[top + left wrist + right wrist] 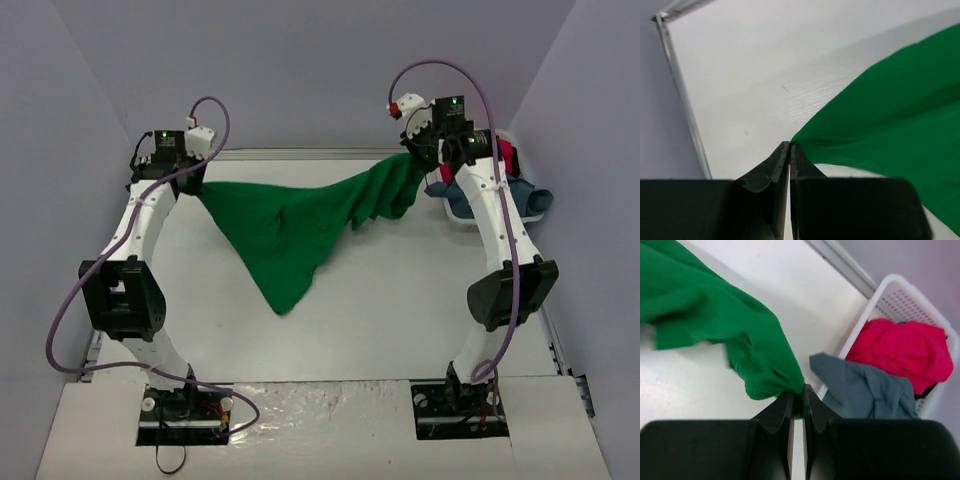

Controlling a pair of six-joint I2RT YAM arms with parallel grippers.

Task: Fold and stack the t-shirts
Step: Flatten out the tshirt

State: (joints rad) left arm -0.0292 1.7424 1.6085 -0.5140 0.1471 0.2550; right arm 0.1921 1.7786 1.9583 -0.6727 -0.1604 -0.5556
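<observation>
Cloth held taut, likely to spread it flat: green t-shirt (290, 230) hangs at centre between left gripper (197, 185), ten o'clock, and right gripper (410, 158), one o'clock, each clamped on an edge.

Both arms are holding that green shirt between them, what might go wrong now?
The left tool pinches only a thin edge of the bright green cloth t-shirt, so it may slip free under tension. The right tool grips a bunched clump, so the shirt may lie down creased. The grey-blue cloth shirt drapes over the rim of the white plastic lattice basket near that tool and might snag.
</observation>
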